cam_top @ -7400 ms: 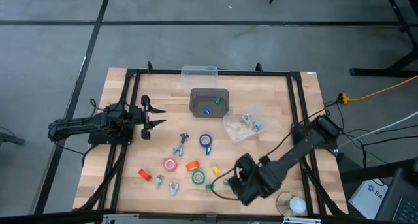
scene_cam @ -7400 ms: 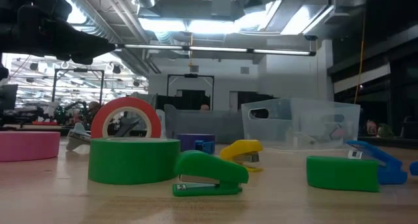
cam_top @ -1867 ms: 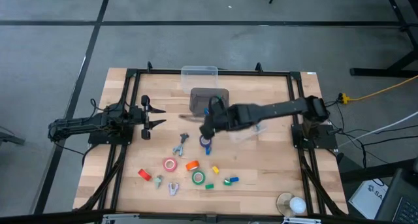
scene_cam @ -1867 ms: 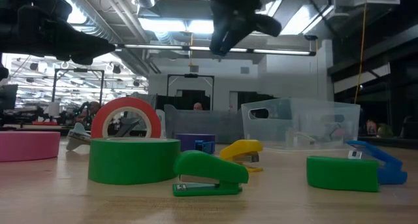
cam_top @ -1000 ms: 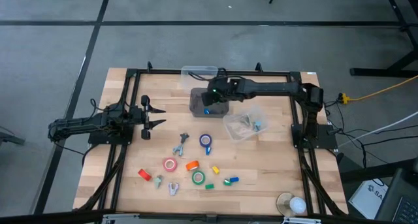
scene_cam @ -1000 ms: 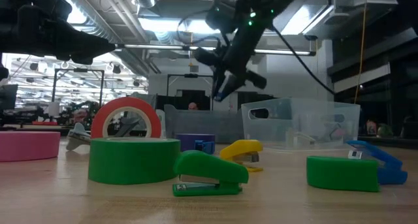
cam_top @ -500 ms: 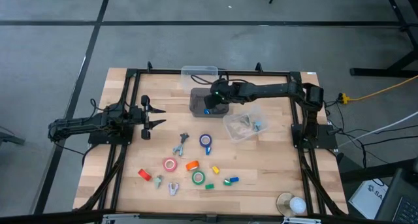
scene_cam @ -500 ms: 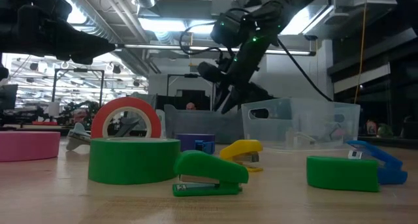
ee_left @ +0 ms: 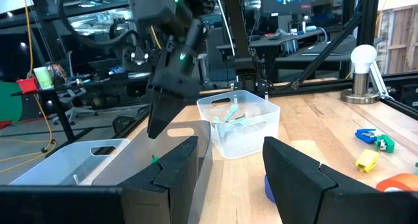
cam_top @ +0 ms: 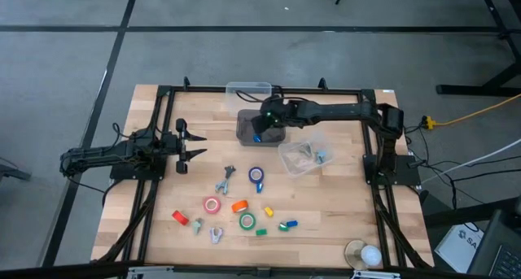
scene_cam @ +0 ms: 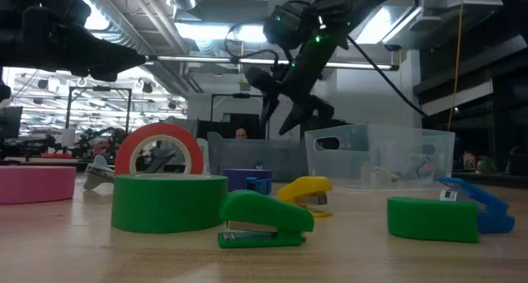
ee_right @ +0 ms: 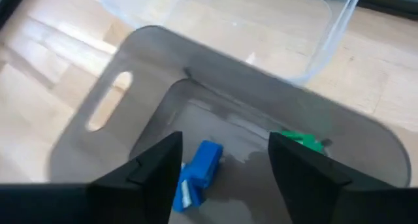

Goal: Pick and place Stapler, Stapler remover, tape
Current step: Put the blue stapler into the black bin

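Jaws spread wide and empty, the right gripper is hovering over the grey bin, a blue stapler lying inside beneath it; small rigid plastic, probably light, best pinched across its body. Left gripper is waiting open, well away from the bin

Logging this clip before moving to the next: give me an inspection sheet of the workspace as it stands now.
Surface: wooden table inside a black frame.
Job's things: grey bin holds a blue stapler and a green stapler; tape rolls, small staplers and staple removers lie on the near half.
Clutter: two clear bins, one holding small items; a lamp at a corner.
Grippers: right pincer open above the grey bin; left pincer open, waiting at the left edge.
Cables: yellow cable on the floor at right.
Surroundings: workshop with desks behind.
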